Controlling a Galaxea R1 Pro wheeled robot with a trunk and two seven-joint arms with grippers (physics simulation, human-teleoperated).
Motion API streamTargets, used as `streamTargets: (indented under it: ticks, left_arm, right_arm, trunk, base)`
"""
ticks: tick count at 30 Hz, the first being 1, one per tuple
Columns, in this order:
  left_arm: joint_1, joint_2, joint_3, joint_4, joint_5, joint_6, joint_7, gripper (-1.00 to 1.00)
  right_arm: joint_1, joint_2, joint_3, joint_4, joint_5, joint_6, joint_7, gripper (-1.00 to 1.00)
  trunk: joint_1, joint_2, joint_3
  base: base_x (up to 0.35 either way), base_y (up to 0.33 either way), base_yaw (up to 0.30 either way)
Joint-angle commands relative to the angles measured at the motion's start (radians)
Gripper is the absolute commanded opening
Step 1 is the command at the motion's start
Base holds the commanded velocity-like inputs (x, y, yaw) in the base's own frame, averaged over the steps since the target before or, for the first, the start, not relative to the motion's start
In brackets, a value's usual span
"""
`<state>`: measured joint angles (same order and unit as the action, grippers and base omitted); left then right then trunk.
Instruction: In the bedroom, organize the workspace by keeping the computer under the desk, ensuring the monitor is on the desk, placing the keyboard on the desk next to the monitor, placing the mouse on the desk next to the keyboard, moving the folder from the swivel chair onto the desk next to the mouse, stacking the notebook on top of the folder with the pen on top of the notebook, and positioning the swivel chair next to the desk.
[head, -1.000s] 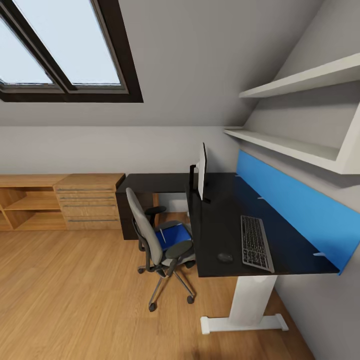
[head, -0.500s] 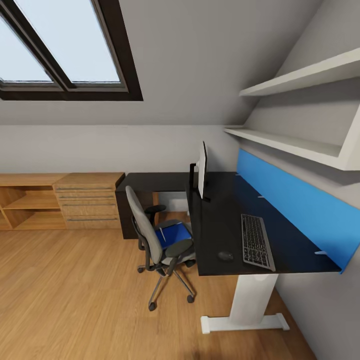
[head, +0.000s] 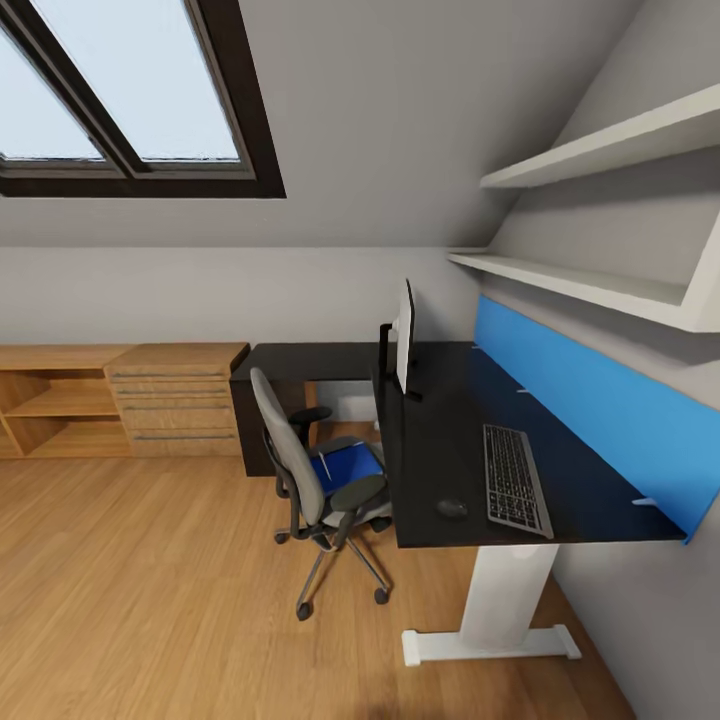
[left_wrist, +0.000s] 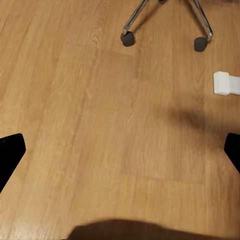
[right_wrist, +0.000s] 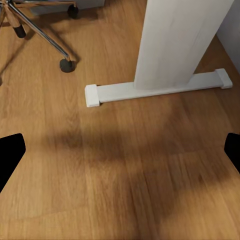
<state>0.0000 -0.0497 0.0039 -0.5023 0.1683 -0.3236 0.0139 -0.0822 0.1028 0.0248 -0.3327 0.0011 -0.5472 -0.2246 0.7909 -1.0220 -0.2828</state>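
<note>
Glossy black L-shaped desk (head: 450, 440) on a smooth white pedestal leg (right_wrist: 175, 45); thin white-backed monitor (head: 404, 340), silver-grey keyboard (head: 514, 482) and small black oval mouse (head: 451, 508) on top. Bright blue flat folder (head: 345, 467) on grey upholstered swivel chair (head: 315, 480), chrome castor legs over warm wood-grain floor (left_wrist: 100, 125). Left gripper (left_wrist: 120, 150) and right gripper (right_wrist: 120, 155): black fingertips spread wide, empty, hanging above the floor, well apart from the folder.
</note>
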Motion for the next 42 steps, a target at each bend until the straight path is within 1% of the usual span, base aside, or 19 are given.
streamTargets:
  ticks: [1,10,14,17,26,35,42]
  left_arm:
    - [0.000,0.000,0.000,-0.001,0.003,-0.002,0.001,1.00]
    - [0.000,0.002,0.001,0.000,0.003,0.000,0.002,1.00]
    - [0.000,0.004,0.002,0.018,0.003,0.000,0.003,1.00]
    - [0.000,0.005,0.002,0.053,0.004,-0.002,0.001,1.00]
    - [0.000,0.005,-0.001,0.115,0.002,0.000,-0.004,1.00]
    - [0.000,0.005,-0.002,0.197,0.002,0.001,-0.003,1.00]
    - [0.000,0.005,-0.002,0.222,0.002,0.003,-0.003,1.00]
  right_arm:
    - [-0.001,0.000,0.003,0.001,0.000,-0.002,-0.005,1.00]
    - [-0.001,0.000,0.003,0.000,0.000,-0.003,-0.005,1.00]
    - [-0.001,0.000,0.003,-0.001,0.000,-0.003,-0.005,1.00]
    - [-0.001,0.000,0.003,0.000,0.000,-0.003,-0.005,1.00]
    - [-0.001,0.000,0.003,0.000,0.000,-0.003,-0.005,1.00]
    - [-0.001,0.000,0.003,0.000,0.000,-0.003,-0.005,1.00]
    - [-0.001,0.000,0.003,0.001,0.000,-0.002,-0.005,1.00]
  trunk:
    - [0.004,-0.008,-0.004]
    - [0.039,-0.071,-0.033]
    - [0.054,-0.099,-0.045]
    - [0.054,-0.099,-0.045]
    - [0.054,-0.099,-0.045]
    - [0.054,-0.099,-0.045]
    - [0.054,-0.099,-0.045]
  base:
    - [0.000,0.000,0.000]
    - [0.000,0.000,0.000]
    - [0.000,0.000,0.000]
    - [0.000,0.000,0.000]
    - [0.000,0.000,0.000]
    - [0.000,0.000,0.000]
    - [0.000,0.000,0.000]
